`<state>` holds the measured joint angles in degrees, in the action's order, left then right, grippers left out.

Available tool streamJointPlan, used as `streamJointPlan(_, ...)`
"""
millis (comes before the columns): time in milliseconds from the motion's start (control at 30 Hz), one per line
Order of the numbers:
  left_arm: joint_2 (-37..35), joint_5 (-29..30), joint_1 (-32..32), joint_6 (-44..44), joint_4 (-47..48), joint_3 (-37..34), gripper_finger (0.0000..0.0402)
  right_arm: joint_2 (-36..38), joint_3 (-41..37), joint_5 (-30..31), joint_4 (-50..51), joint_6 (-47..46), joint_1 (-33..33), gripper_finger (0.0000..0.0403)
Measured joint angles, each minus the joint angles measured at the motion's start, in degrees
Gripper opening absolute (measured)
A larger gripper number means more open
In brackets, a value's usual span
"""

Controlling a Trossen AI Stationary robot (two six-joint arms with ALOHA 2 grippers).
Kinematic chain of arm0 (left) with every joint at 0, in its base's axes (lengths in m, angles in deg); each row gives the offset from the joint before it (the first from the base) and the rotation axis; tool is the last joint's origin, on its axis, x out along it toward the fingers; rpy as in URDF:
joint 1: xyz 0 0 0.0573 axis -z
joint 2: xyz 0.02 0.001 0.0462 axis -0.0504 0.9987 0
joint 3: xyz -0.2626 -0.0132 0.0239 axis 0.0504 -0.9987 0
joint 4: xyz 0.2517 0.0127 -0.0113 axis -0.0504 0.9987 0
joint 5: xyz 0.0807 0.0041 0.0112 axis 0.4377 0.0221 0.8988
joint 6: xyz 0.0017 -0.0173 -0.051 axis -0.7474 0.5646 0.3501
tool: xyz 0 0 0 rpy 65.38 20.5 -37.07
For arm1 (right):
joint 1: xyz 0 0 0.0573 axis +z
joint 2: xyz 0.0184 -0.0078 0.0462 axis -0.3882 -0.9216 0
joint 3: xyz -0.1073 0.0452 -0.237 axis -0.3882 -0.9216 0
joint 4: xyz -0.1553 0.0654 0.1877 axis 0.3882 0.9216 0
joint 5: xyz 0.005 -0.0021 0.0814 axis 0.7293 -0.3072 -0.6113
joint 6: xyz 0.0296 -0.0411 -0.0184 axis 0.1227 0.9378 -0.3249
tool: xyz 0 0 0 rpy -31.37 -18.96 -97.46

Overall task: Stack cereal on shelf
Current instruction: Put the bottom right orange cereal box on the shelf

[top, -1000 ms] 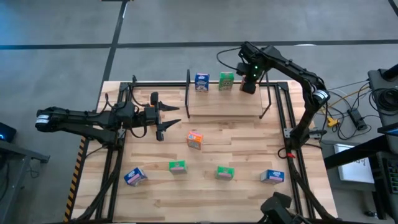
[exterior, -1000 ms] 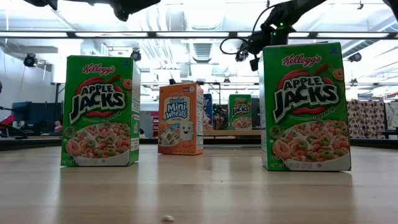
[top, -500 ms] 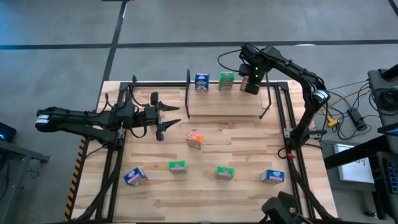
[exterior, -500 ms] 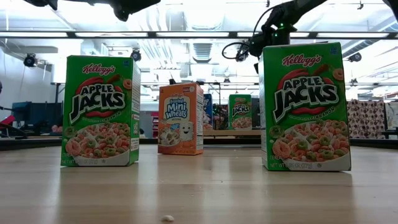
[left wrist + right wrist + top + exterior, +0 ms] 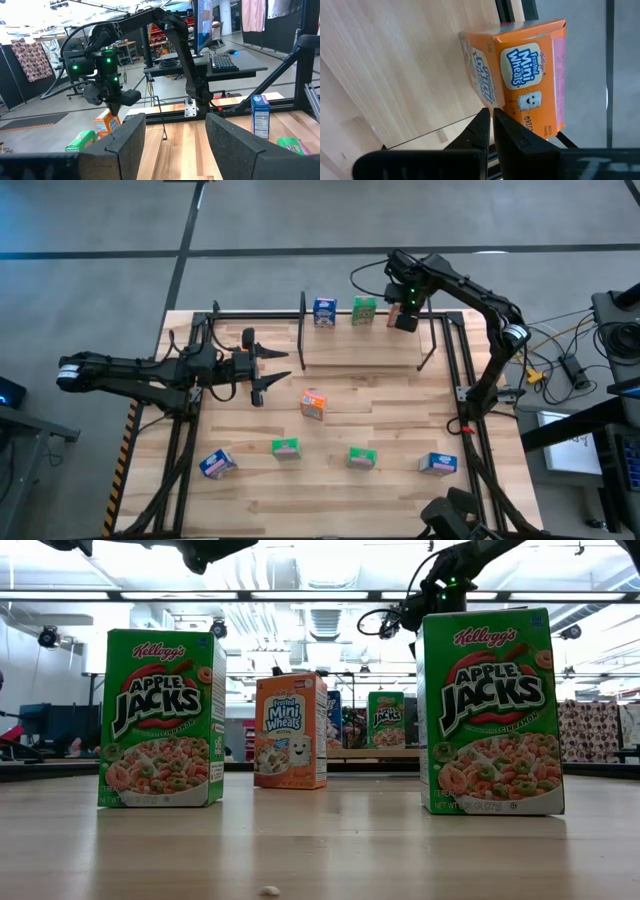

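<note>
The shelf (image 5: 360, 352) stands at the table's far middle. On it are a blue cereal box (image 5: 323, 311), a green one (image 5: 364, 310) and, at its right end, an orange one (image 5: 525, 75). My right gripper (image 5: 405, 317) hangs over that orange box (image 5: 106, 121), pointing steeply down, fingers shut (image 5: 491, 116). My left gripper (image 5: 268, 372) hovers open over the table's left part, level, pointing right, with nothing between its fingers (image 5: 175, 135). On the table stand an orange box (image 5: 314, 405), two green ones (image 5: 286, 447) (image 5: 361, 458) and two blue ones (image 5: 217, 464) (image 5: 437, 464). My right gripper's shut fingertips (image 5: 485, 117) stand right at the orange box's edge (image 5: 492, 102), coming from above. Whether they touch the box I cannot tell. The box rests on the shelf board (image 5: 395, 60).
Black side frames run along the table's left edge (image 5: 180, 440) and right edge (image 5: 465, 410). The shelf's upright posts (image 5: 303, 330) (image 5: 432, 345) flank the board. In the low view, two green boxes (image 5: 160, 718) (image 5: 490, 710) and the orange one (image 5: 290, 730) stand near.
My right gripper has tipped and shifted a little over the shelf's right end, staying shut above the orange box. The boxes have kept still.
</note>
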<state>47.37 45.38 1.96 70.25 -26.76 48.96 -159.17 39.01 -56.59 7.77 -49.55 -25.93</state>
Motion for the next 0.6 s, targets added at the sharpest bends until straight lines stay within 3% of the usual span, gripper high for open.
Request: streamJointPlan(600,0.0,0.0,0.0,0.0,0.0,0.0,0.0191,0.2,0.0,-0.6,0.3,-1.5,0.7,0.0013)
